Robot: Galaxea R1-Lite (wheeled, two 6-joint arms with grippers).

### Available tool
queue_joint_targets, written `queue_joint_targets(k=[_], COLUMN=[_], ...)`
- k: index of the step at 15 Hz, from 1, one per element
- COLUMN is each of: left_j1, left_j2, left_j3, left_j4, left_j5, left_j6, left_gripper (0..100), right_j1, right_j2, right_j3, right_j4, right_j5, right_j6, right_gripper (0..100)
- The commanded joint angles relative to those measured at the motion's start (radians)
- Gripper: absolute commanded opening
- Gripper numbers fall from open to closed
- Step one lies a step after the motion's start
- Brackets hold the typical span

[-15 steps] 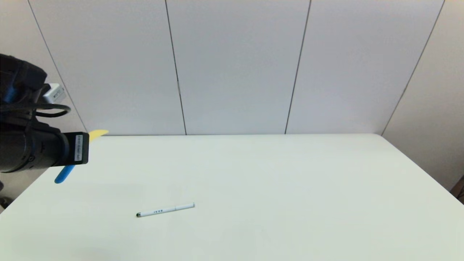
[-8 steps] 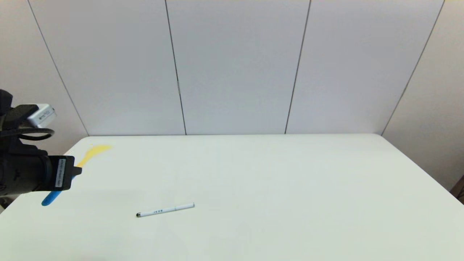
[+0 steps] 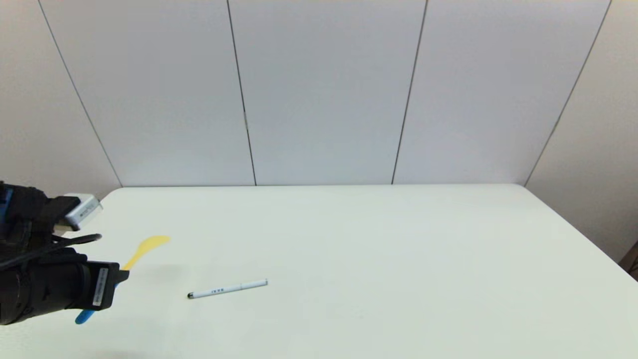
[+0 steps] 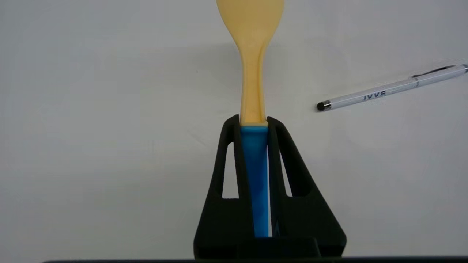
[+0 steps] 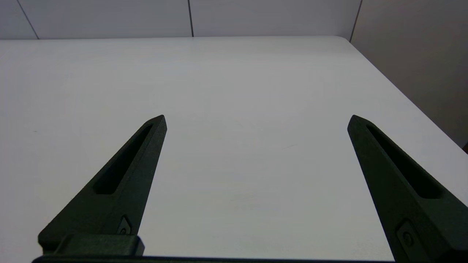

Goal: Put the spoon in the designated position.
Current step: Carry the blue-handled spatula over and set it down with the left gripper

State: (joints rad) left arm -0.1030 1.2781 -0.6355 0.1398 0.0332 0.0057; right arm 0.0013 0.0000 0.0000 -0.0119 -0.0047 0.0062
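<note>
Over the last second the left arm has dropped from up by the bench's far left corner to low over the near left edge, and the spoon (image 3: 144, 248) has come down and forward with it, its yellow head now over the surface rather than against the wall line. The white pen (image 3: 227, 289) has not budged.

From the head camera, the left claw (image 3: 118, 277) sits at about 8 o'clock on the bench (image 3: 379, 259), the spoon poking out toward 2 o'clock: yellow head ahead, a bit of blue handle behind and below the wrist. The pen lies near, off at 3 o'clock from the claw, apart from the spoon.

In the left wrist camera, the left claw (image 4: 253, 122) is clamped on the blue handle just where it meets the yellow neck, both fingers (image 4: 228, 146) pressed against it. A soft shadow lies beneath the head, so I'd judge the spoon is close above the bench, not yet resting.

The right wrist camera shows the right claw (image 5: 256, 120) spread wide with nothing in it, parked over the bare right side.

My reading: this descent is the set-down. No marked spot shows, so I can't confirm the target.
</note>
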Motion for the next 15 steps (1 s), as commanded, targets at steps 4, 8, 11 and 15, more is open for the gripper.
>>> queue_joint_targets(k=[4,8,11,15], left_j1=[-0.001,-0.003,-0.017,-0.034], left_j2=[0.079,0.158,0.193,0.205], left_j3=[0.157,0.154,0.149,0.165], left_j4=[-0.146,-0.220,-0.264,-0.273], left_j5=[-0.004,-0.009,-0.036,-0.062], left_j6=[-0.003,-0.003,-0.001,-0.003], left_gripper=[0,0,0,0], right_j1=[0.000,0.000,0.000,0.000], right_j2=[0.000,0.000,0.000,0.000], right_j3=[0.002,0.002,0.002,0.002], right_j4=[0.000,0.000,0.000,0.000], right_j5=[0.000,0.000,0.000,0.000], right_j6=[0.000,0.000,0.000,0.000], right_gripper=[100,100,100,100])
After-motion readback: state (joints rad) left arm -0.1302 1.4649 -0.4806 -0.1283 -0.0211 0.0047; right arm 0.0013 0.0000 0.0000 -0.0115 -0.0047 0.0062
